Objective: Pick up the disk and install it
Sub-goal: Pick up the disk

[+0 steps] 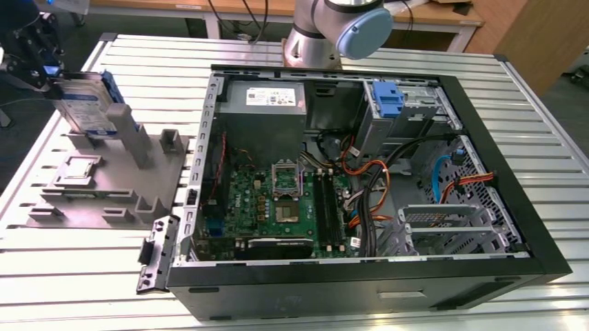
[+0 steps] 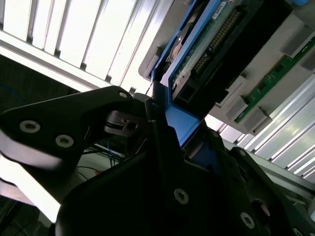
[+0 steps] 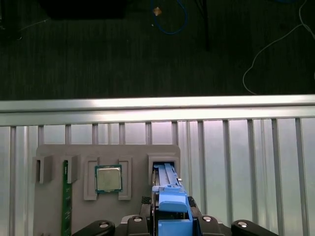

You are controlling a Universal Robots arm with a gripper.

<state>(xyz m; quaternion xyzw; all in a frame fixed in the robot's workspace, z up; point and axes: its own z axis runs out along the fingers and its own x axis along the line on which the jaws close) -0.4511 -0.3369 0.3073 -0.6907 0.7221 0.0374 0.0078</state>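
The disk stands on edge in a slot at the far end of the grey holder, at the exterior view's left. Its silver body carries a white-and-blue label, and blue rails frame it. My gripper comes down from above and is shut on the disk's top edge. In the first wrist view the blue rail runs from my gripper into the slot. The second wrist view shows the disk's underside with its green circuit board, and the dark fingers clamped on the blue rail. I cannot tell whether the disk has left the slot.
An open computer case lies flat at the exterior view's right, with a blue latch at its drive bay and many cables. The holder also carries a small square chip and a green memory stick. Beyond the table's edge lies dark floor.
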